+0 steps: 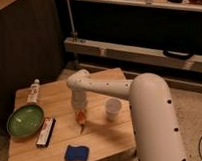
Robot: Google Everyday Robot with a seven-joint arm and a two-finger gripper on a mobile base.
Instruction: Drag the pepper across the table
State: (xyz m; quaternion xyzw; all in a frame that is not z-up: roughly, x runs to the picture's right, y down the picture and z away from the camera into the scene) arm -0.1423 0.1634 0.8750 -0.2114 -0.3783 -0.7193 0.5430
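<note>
One white arm bends down over the table [55, 94], its gripper [80, 110] right at the pepper [82, 118], which lies mid-table between the white cup [112, 109] and green bowl [25, 120]; whether it grips cannot be told.

The gripper [80, 110] is held right over the pepper [82, 118] on the table [104, 141], just left of the cup [112, 109]. A sponge [76, 153] is seen nearer and left of the cup, and a bowl [25, 120] far left of it.
</note>
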